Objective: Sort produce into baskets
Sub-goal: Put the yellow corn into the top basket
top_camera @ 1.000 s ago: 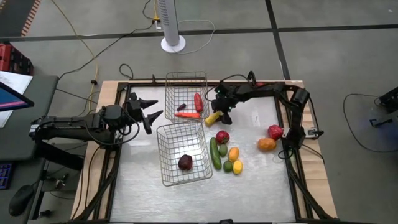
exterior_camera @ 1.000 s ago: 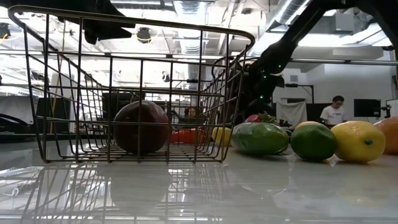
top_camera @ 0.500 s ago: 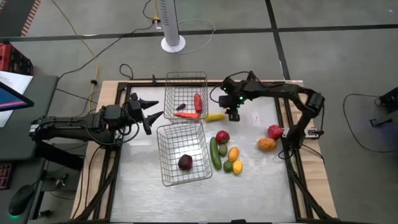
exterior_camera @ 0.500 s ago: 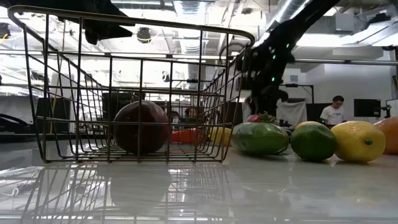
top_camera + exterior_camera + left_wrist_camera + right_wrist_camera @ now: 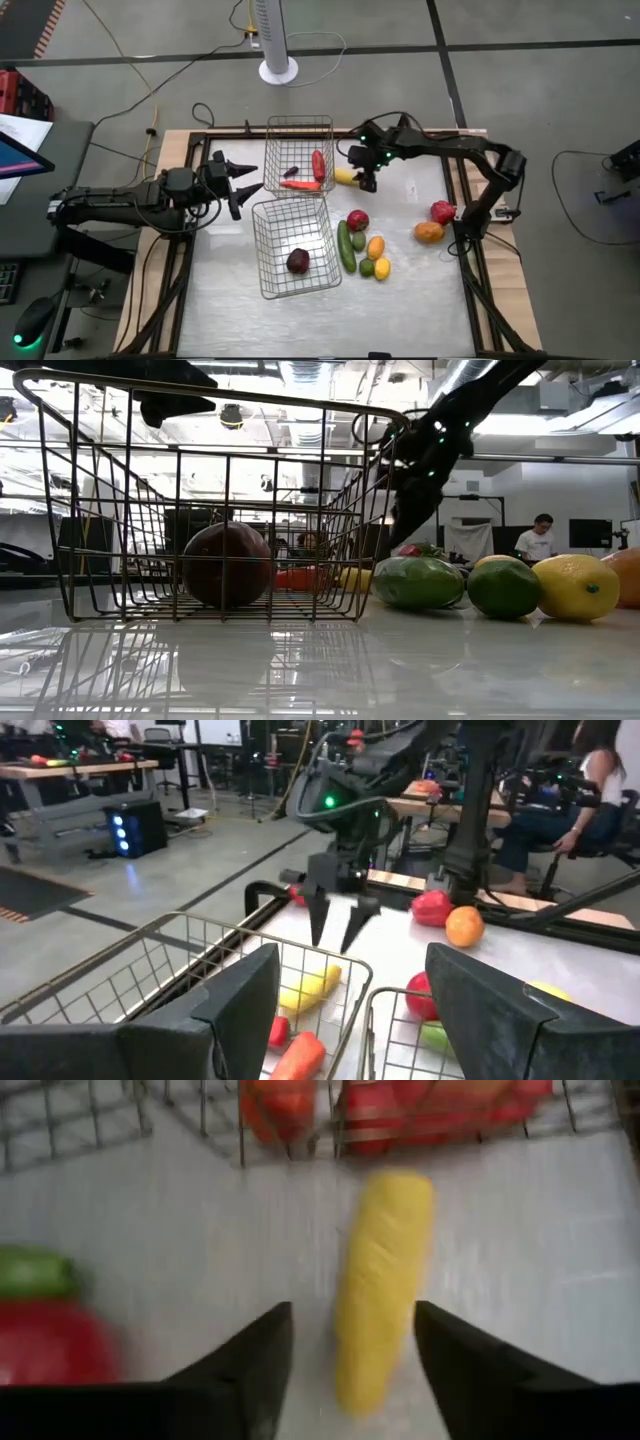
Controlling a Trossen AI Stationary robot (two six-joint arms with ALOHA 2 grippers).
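Now that my right pincer [image 5: 366, 181] has lifted off with its jaws apart and empty, the yellow piece [image 5: 346, 177] lies on the tabletop just beside the far basket [image 5: 299, 124], still unsorted.

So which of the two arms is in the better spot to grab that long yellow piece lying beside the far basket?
The right one, I'd say. The right gripper hangs just above the yellow piece, fingers open on either side of it. The left gripper waits open across the far basket, with its wire walls in between.
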